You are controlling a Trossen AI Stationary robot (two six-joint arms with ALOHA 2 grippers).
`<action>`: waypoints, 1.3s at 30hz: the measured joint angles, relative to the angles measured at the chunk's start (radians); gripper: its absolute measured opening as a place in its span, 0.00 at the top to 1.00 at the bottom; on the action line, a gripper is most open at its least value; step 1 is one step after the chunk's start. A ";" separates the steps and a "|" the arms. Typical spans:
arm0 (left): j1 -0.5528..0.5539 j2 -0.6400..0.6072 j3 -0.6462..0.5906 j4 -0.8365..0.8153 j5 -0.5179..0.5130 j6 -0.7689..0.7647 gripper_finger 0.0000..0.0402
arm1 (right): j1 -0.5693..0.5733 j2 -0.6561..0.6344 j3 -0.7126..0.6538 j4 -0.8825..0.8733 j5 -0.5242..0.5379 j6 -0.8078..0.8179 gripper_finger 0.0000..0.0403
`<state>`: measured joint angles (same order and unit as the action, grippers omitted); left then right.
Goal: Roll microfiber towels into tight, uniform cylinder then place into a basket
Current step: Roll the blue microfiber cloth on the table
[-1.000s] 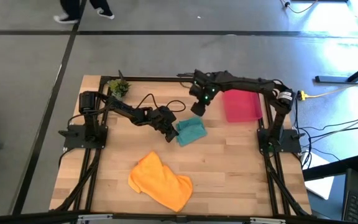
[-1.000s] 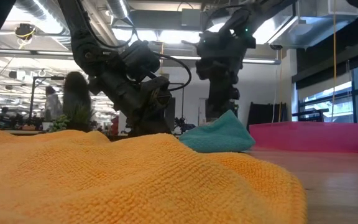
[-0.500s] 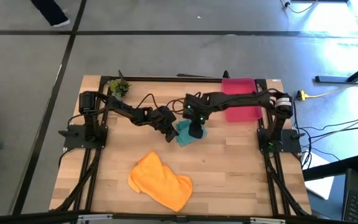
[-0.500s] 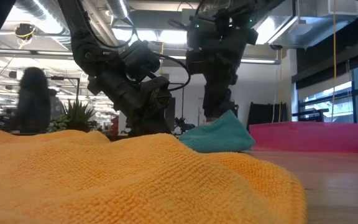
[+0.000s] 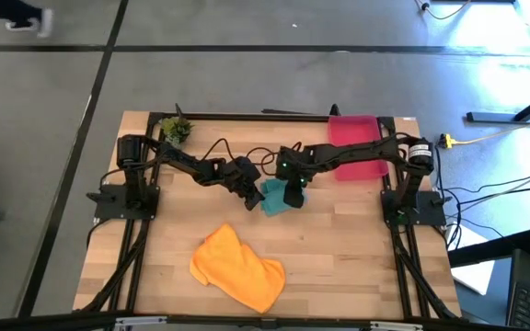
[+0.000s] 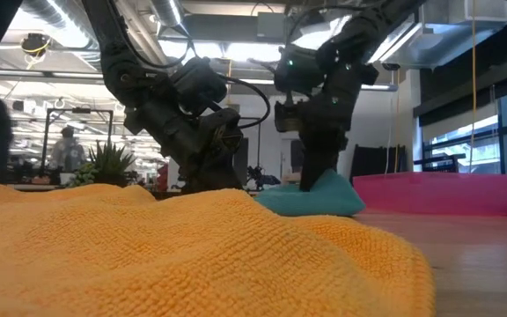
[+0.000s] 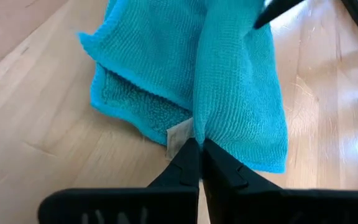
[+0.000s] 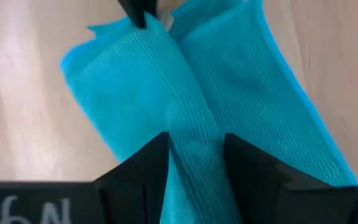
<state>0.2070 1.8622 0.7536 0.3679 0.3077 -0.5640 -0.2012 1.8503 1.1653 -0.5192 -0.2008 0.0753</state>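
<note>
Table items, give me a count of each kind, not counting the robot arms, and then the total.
Teal towels: 1, the teal towel, pinched by the left claw and straddled by the right claw.
Orange towels: 1, the orange towel.
Red-pink baskets: 1, the basket.
Small green plants: 1, the plant.
Total: 4.

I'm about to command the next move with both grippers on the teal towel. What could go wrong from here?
The left gripper pinches only a thin edge of the teal towel, so it may slip free. The right gripper straddles a raised fold with its fingers open; pulling now could unfold the loose bundle. The basket lies partly under the right arm, which might snag it.
</note>
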 joint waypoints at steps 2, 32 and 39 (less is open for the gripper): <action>0.000 0.000 0.000 0.000 0.000 0.000 1.00 | 0.000 0.000 -0.026 0.020 0.001 0.005 0.61; 0.001 -0.009 -0.004 -0.013 0.033 0.060 0.99 | 0.004 0.001 -0.152 0.214 -0.014 0.157 0.61; 0.002 -0.012 -0.003 -0.018 0.032 0.080 0.90 | 0.004 0.003 -0.153 0.220 -0.014 0.156 0.61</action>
<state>0.2085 1.8504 0.7502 0.3504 0.3393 -0.4840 -0.1970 1.8534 1.0122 -0.2989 -0.2150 0.2313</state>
